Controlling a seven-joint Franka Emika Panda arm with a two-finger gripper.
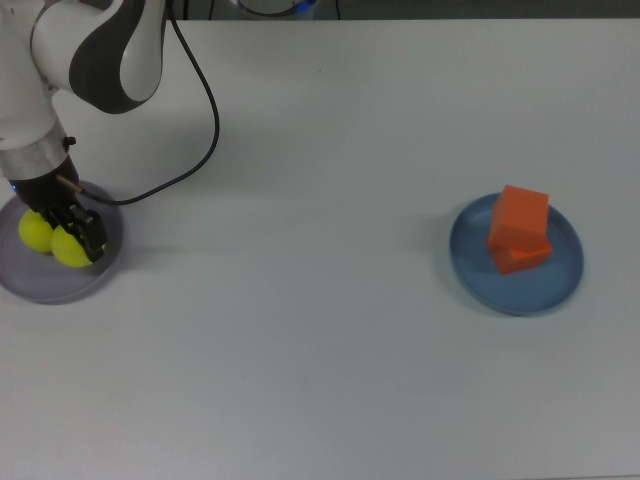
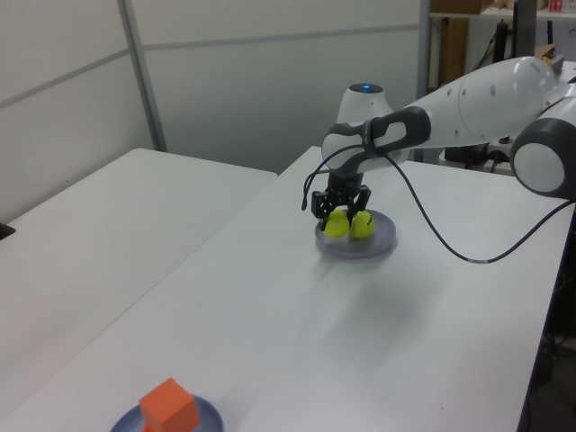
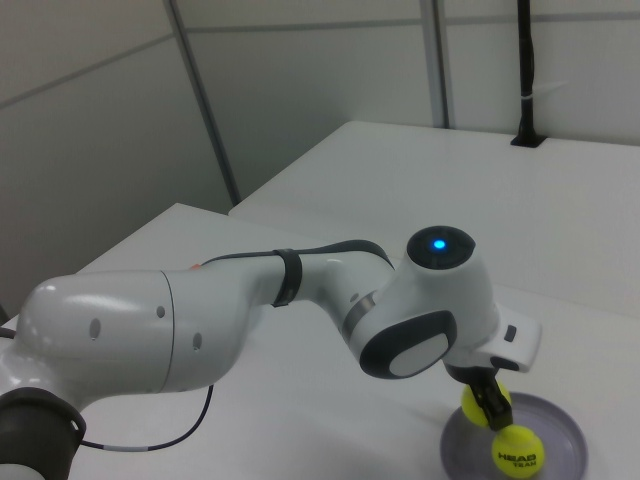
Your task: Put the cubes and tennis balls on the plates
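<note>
Held ball point(image 1: 70, 249): gripper point(image 1: 76, 238) is clamping it over the lavender plate point(image 1: 100, 280), beside the other ball point(image 1: 33, 231). Likely light, fuzzy, springy; rolling if dropped, so gripping across its middle. Cubes point(image 1: 519, 230) are sitting stacked on the blue plate point(image 1: 470, 270).
</note>
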